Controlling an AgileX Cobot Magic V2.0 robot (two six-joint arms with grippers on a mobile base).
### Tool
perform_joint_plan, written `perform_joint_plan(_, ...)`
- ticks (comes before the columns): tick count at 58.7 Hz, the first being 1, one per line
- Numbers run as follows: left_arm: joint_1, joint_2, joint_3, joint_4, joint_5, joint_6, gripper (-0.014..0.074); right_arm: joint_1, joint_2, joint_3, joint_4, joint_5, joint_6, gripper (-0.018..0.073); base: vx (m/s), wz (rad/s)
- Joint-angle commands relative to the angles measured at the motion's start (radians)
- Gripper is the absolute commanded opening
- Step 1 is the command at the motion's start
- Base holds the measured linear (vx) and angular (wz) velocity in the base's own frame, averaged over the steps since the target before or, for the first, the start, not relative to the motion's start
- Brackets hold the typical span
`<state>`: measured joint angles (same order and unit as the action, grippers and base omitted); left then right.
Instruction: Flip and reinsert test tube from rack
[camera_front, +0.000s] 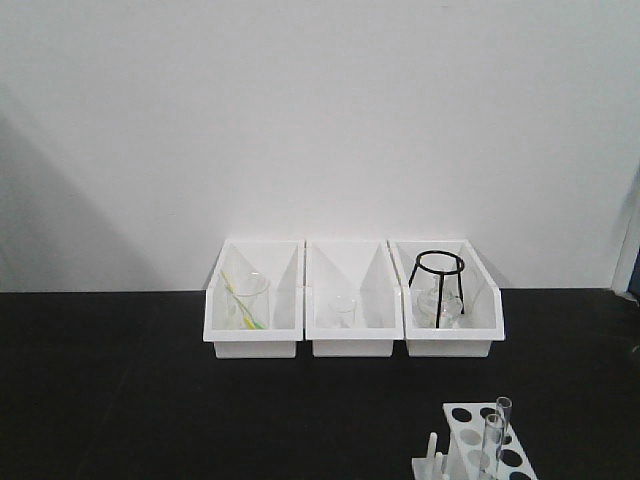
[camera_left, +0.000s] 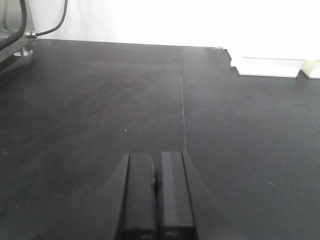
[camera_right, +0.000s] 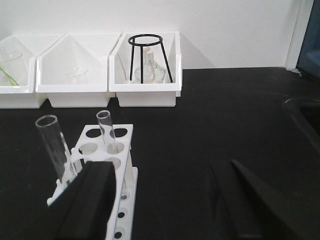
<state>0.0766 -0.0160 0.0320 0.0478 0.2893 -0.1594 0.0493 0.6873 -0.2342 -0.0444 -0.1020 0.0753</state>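
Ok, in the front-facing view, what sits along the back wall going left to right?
Left bin with large beaker → middle bin with small beaker → right bin with black wire stand.

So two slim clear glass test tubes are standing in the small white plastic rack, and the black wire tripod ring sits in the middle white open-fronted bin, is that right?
Not quite. The black wire tripod ring sits in the right-hand white bin, not the middle one, as the exterior front-facing view shows. The test tubes do stand in the white rack.
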Motion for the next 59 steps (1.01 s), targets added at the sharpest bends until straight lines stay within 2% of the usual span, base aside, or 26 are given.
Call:
perform_joint_plan(1,-0.007,-0.011,0.0,-0.004,-0.087,0.0,-0.0006,0.021,0.055,-0.037,-0.009,-0.193,0.011,0.0512,0.0,0.0)
perform_joint_plan(7,-0.007,-0.011,0.0,-0.004,-0.087,0.0,-0.0006,0.09,0.118,-0.037,-0.043,-0.311,0.036,0.0511,0.0,0.0)
perform_joint_plan(14,-0.007,-0.011,0.0,-0.004,-0.087,0.0,-0.0006,0.179,0.219,-0.037,-0.07,-0.374,0.024,0.0511,0.0,0.0)
perform_joint_plan(19,-0.007,-0.011,0.0,-0.004,-0.087,0.0,-0.0006,0.211,0.307,-0.037,-0.07,-0.434,0.022,0.0511,0.0,0.0)
perform_joint_plan(38,-0.007,-0.011,0.0,-0.004,-0.087,0.0,-0.0006,0.213,0.621,-0.038,-0.078,-0.744,0.027,0.0511,0.0,0.0)
perform_joint_plan(48,-0.007,-0.011,0.0,-0.004,-0.087,0.0,-0.0006,0.213,0.748,-0.074,-0.089,-0.815,0.027,0.0511,0.0,0.0)
perform_joint_plan(59,-0.007,-0.011,0.0,-0.004,-0.087,0.0,-0.0006,0.213,0.851,-0.153,-0.117,-0.831,0.027,0.0506,0.0,0.0)
